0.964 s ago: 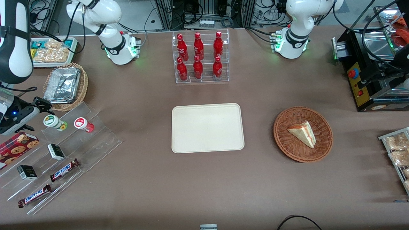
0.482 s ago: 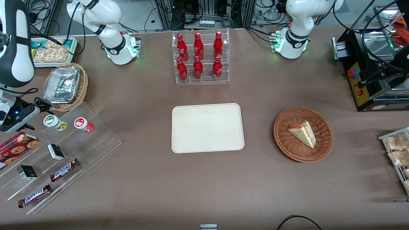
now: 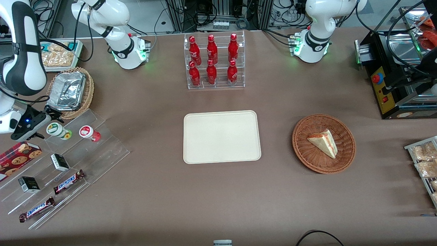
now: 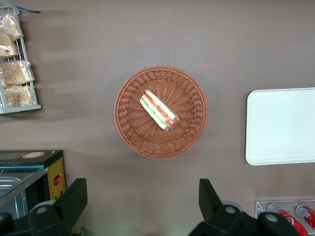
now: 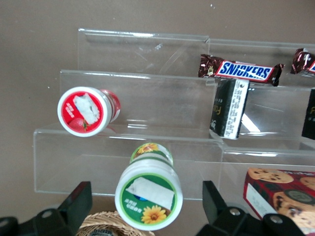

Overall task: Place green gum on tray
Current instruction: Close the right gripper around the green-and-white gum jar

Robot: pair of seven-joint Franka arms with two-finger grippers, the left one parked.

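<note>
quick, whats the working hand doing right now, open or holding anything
Right arm's hand: open, holding nothing, its fingers poised above the small white green-lidded gum canister on the clear acrylic stepped shelf, not closed on it.

A robotics lab staged as a snack shop: a brown-covered table (image 3: pixel 218 198) bolted with white robot arm bases (image 3: pixel 131 54), cables and metal racking along its edge, set with red bottles (image 3: pixel 211 51) and Snickers bars (image 3: pixel 69 181) on acrylic displays.

Green gum (image 5: pixel 148 192): white canister, green-bordered lid with sunflower print. Neighbouring canister (image 5: pixel 87 111): red lid. Tray (image 3: pixel 222 136): plain cream. Gripper (image 5: pixel 147 206): black, poised above the green gum. Bottles (image 3: pixel 212 59): red.
</note>
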